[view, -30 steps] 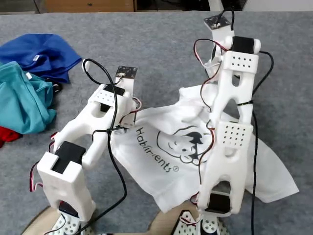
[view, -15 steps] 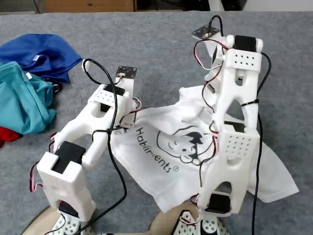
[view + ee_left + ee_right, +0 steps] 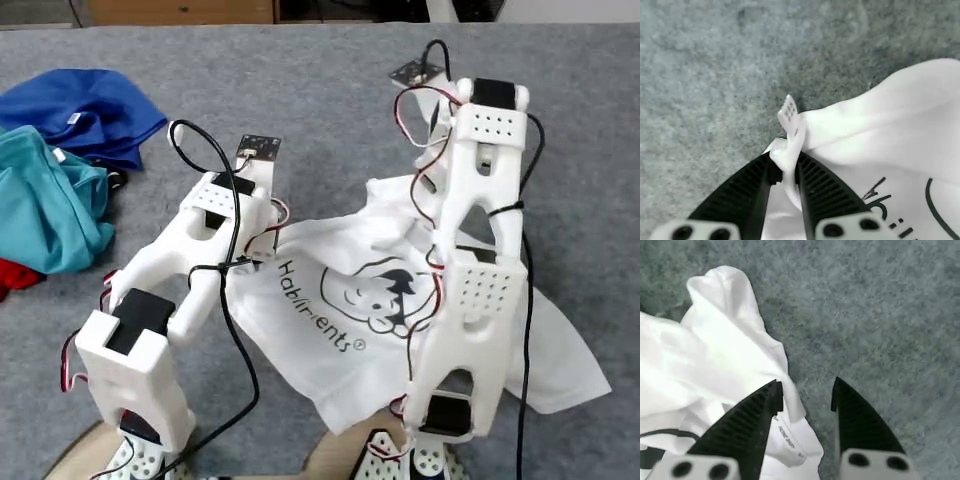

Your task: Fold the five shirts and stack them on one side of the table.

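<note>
1. Cloth was your concern here. The white shirt (image 3: 330, 340) looked light, limp and soft. I judged it would sag and drag rather than keep a shape, and would slide out of a shallow pinch.
2. It lay rumpled and spread on the desk (image 3: 300, 90), from the centre out toward 4 o'clock in the high view, beneath both arms.
3. Your left hand (image 3: 786, 161) was clamped on a bunched fold at the shirt's 10 o'clock edge.
4. Your right hand (image 3: 807, 385) stood part open and empty at the shirt's 12 o'clock edge. One finger was above the cloth near a small sewn label (image 3: 787, 440), the other above bare desk.
5. For a clean fold, you would likely do best to grip a seam or corner, deep in the cloth.
6. The desk carried a grey napped covering, which probably held cloth back a little.
7. A blue shirt (image 3: 85, 110), a teal shirt (image 3: 45, 205) and a red garment (image 3: 12, 275) sat heaped at 9 to 10 o'clock. Wooden furniture (image 3: 180, 10) stood beyond 12 o'clock.
</note>
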Motion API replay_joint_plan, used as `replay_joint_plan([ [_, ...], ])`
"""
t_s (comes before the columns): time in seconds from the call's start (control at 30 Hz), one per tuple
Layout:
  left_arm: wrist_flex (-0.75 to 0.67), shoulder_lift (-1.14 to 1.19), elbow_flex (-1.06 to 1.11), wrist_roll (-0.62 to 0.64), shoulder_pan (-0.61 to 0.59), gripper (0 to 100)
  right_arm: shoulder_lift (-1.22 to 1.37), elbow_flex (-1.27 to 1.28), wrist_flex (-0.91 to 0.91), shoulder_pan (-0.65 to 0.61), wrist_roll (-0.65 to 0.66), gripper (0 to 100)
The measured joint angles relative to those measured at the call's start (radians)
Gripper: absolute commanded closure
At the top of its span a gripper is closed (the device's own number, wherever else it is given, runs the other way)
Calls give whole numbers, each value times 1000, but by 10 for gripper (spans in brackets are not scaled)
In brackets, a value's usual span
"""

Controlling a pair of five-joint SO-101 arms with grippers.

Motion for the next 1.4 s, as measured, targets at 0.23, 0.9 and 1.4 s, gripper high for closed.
replay_joint_plan([
  [0.23, 0, 0, 0, 0, 0, 982, 46, -15, -8, -18, 0, 955],
  [0.9, 0, 0, 0, 0, 0, 982, 52, -77, -6, -18, -17, 993],
  [1.4, 69, 15, -133, 181, -144, 982, 101, -245, -315, -34, -525, 993],
])
